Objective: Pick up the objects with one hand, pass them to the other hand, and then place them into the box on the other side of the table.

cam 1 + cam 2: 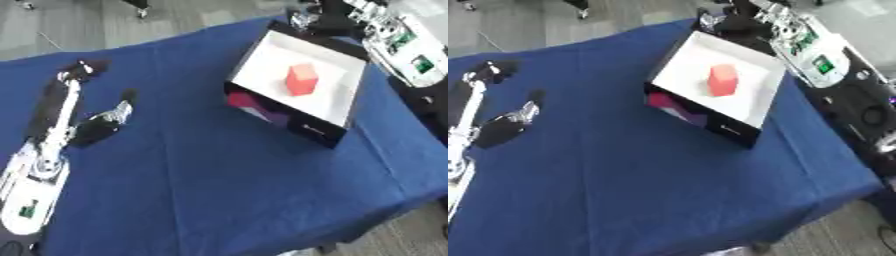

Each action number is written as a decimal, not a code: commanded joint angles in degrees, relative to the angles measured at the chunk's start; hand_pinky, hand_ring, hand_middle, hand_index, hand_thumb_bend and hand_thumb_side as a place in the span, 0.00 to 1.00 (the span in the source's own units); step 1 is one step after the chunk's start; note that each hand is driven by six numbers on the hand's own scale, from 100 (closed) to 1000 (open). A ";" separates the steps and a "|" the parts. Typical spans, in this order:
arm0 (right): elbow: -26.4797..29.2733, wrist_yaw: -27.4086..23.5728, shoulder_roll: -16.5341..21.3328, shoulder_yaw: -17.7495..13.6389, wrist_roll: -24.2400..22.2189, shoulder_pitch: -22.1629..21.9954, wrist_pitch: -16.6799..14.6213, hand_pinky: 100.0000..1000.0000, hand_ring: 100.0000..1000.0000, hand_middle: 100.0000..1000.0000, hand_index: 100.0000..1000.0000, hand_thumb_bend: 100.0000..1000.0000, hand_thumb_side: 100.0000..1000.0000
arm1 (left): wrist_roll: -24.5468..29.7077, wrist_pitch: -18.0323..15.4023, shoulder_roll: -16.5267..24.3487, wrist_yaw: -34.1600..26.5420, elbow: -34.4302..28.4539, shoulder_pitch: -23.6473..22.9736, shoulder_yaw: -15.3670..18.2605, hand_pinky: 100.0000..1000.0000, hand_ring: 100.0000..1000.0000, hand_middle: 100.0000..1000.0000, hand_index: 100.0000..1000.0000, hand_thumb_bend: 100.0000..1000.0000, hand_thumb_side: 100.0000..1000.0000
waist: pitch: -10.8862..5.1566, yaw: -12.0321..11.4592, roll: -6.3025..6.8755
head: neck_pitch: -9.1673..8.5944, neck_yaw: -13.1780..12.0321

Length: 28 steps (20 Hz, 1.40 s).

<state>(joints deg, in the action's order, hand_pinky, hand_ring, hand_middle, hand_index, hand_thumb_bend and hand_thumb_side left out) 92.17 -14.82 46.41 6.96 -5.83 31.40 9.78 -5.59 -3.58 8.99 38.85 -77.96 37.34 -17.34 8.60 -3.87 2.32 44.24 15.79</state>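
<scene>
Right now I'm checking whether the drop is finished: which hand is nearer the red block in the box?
Right. The right hand hovers by the box's far corner, just beyond the red block. The left hand lies far across the blue cloth.

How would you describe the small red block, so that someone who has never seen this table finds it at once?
Start from the table with the blue cloth and look to its far right part, where an open box with black walls and a white floor stands. The small red block stands near the middle of that white floor. It is the only thing inside the box.
</scene>
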 commanded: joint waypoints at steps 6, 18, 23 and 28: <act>6.93 -15.87 3.89 -6.84 2.83 -3.08 -3.66 0.96 1.00 1.00 1.00 0.00 0.48 | 5.43 3.72 8.31 -4.38 -6.59 0.69 2.96 0.79 0.78 0.74 0.85 0.21 0.42 | -1.76 -0.48 0.73 | -0.12 -4.50; 10.04 -19.07 4.71 -10.20 3.02 -6.46 -5.87 0.97 1.00 1.00 1.00 0.00 0.49 | 18.76 6.41 22.97 -13.91 -6.88 3.61 6.75 0.83 0.81 0.75 0.86 0.30 0.40 | -0.85 -0.44 0.82 | -0.12 -7.59; 10.08 -18.60 4.52 -10.84 3.08 -6.95 -5.99 0.97 1.00 1.00 1.00 0.00 0.49 | 23.77 4.96 27.41 -17.48 -3.18 5.27 8.07 0.84 0.82 0.76 0.85 0.39 0.41 | -0.17 -0.08 0.58 | -0.12 -9.04; 10.41 -18.52 4.27 -11.34 3.27 -7.49 -6.33 0.97 1.00 1.00 1.00 0.00 0.49 | 29.58 2.53 32.03 -17.77 0.40 7.23 8.25 0.84 0.82 0.76 0.85 0.51 0.48 | 0.51 0.41 0.32 | -0.12 -10.38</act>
<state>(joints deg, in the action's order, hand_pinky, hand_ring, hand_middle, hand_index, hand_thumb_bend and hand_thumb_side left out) 101.40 -33.54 48.91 -3.43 -2.69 23.46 3.72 22.64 -0.52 37.86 21.16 -77.78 43.37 -10.04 9.20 -3.45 2.74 44.24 5.89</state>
